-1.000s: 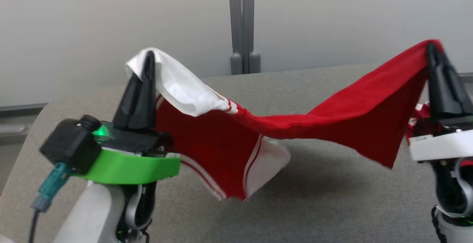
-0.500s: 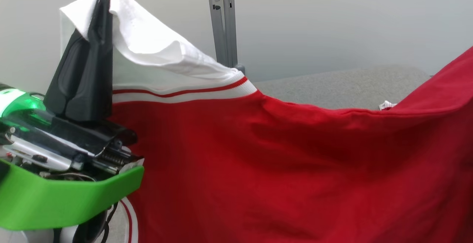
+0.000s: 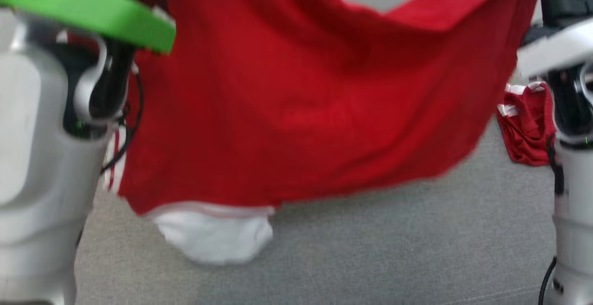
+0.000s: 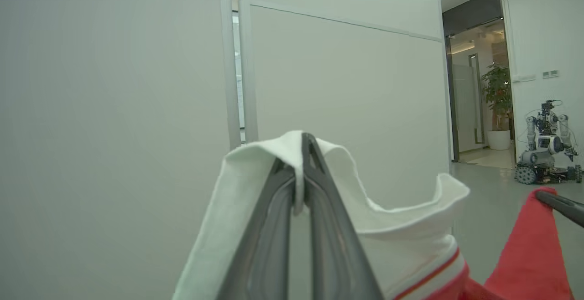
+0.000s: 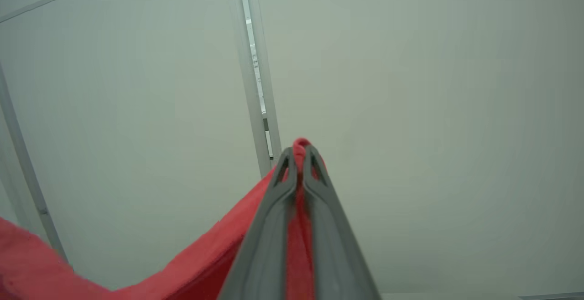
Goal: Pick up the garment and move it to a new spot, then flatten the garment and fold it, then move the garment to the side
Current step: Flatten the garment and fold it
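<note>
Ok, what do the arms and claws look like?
The left arm has a green wrist collar, the right arm a white collar. Both are pale grey with black cables. The left claw and right claw match: two long, tapering dark fingers.

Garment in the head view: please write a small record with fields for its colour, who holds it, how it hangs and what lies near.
item: red garment
left hold: left gripper shut on white sleeve
right hold: right gripper shut on red edge
posture: spread between both grippers, hanging over grey table
lowest part: other white sleeve; contact with table unclear
nearby: crumpled red cloth on table, right side
</note>
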Robot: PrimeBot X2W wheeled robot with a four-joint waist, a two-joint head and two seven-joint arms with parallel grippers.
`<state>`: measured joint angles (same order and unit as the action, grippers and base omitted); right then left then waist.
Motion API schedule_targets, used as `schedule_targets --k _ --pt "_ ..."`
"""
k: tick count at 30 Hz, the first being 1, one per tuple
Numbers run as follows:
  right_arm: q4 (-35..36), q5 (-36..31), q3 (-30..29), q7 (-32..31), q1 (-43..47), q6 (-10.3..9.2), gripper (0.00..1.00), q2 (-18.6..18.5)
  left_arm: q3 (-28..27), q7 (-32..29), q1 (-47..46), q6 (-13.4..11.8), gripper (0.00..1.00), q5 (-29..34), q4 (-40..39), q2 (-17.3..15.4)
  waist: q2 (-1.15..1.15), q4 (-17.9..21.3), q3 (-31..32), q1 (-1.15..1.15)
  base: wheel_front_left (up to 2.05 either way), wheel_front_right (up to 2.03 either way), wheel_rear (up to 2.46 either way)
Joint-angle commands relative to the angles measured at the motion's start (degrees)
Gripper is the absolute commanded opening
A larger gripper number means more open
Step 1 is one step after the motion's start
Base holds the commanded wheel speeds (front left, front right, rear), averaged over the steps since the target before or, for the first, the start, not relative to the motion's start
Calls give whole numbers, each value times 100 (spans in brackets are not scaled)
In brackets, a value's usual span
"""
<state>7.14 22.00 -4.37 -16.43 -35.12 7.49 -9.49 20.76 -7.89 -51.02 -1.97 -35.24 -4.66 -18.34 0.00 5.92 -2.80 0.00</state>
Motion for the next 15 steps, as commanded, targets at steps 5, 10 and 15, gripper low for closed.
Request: schedule_targets --k 5,10,15 --pt "-2248 -961 150 1171 -1947 -1 0 230 -48 1174 -1700 88 0 521 2294 537 0 -269 -545 0 0 0 0" --pt "-3995 -1514 46 2173 -2744 -2 0 413 -115 2224 -2073 295 0 692 3490 906 0 -487 -553 0 0 0 0" --pt "-5224 -1750 80 2689 -2656 -4 0 461 -168 2306 -1522 519 0 684 4184 1124 0 -672 -988 0 0 0 0"
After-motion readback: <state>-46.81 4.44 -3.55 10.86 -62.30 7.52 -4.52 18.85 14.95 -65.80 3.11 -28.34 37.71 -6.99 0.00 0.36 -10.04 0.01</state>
